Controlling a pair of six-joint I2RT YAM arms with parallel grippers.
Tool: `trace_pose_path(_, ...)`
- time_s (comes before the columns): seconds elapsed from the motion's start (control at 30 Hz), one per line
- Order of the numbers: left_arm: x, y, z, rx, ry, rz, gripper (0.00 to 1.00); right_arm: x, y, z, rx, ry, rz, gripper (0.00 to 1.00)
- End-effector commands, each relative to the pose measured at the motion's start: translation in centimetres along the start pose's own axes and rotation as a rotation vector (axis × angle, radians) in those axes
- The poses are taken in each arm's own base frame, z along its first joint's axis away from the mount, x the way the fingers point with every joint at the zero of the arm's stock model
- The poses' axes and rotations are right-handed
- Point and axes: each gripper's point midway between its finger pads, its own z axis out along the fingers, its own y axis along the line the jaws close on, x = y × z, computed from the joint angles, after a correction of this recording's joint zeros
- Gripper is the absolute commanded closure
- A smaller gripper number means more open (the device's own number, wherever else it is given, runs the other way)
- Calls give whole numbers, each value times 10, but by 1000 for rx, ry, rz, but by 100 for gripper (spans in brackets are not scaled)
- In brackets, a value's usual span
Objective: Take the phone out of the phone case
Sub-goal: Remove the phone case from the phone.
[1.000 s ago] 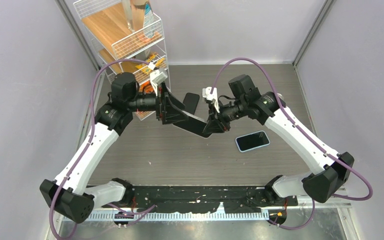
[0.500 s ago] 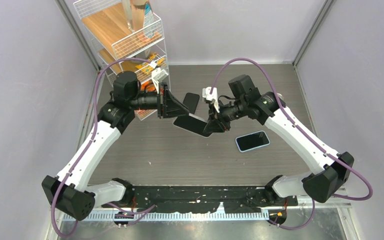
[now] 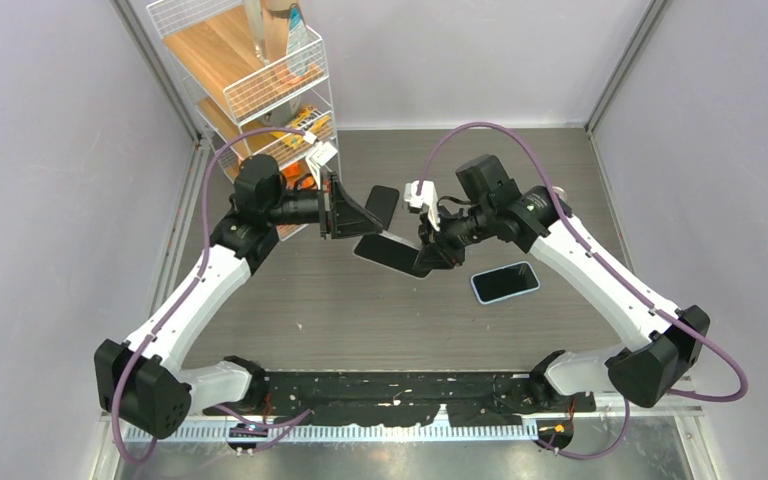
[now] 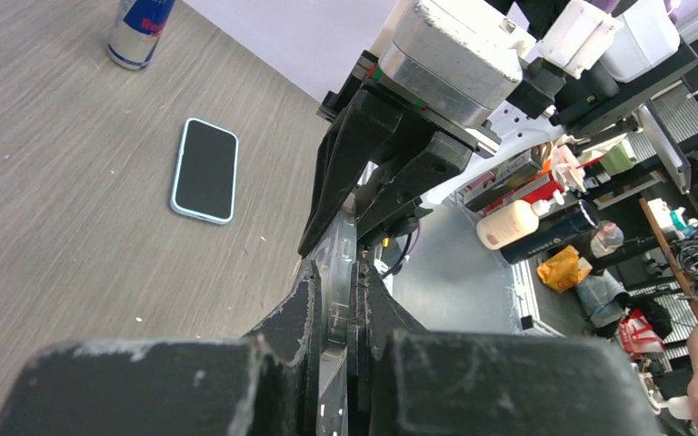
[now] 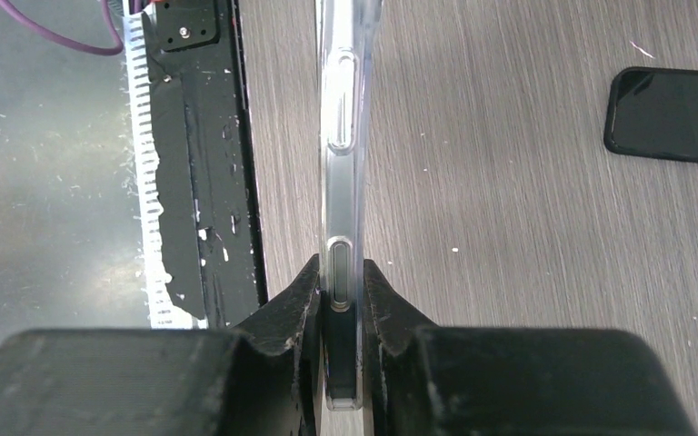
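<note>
A black phone (image 3: 392, 252) in a clear phone case (image 5: 341, 136) hangs above the table between my two arms. My right gripper (image 3: 426, 258) is shut on its right end. In the right wrist view the right gripper (image 5: 339, 268) pinches the cased phone edge-on, with a side button showing between the fingers. My left gripper (image 3: 370, 230) is shut on the other end. In the left wrist view the left gripper (image 4: 334, 272) clamps the clear case edge (image 4: 341, 245), and the right gripper's black fingers (image 4: 373, 173) hold the far end.
A phone in a light blue case (image 3: 505, 282) (image 4: 204, 170) lies on the table right of the held one. Another black phone (image 3: 383, 203) (image 5: 673, 113) lies flat behind it. A drink can (image 4: 141, 32) stands farther off. A wire shelf rack (image 3: 260, 80) fills the back left corner.
My left gripper's jaws went from wide open to shut on the case's left end. The left arm shifted slightly right and the held phone dropped a little.
</note>
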Motion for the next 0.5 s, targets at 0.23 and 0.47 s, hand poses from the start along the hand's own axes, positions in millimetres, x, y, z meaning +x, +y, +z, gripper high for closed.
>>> trace_pose_path(0.23, 7, 23, 7, -65, -45, -185, 100, -54, -2, -14, 110, -123, -217, 94)
trace_pose_path(0.47, 12, 34, 11, -85, -47, -275, 100, -54, -8, -13, 149, -102, -227, 95)
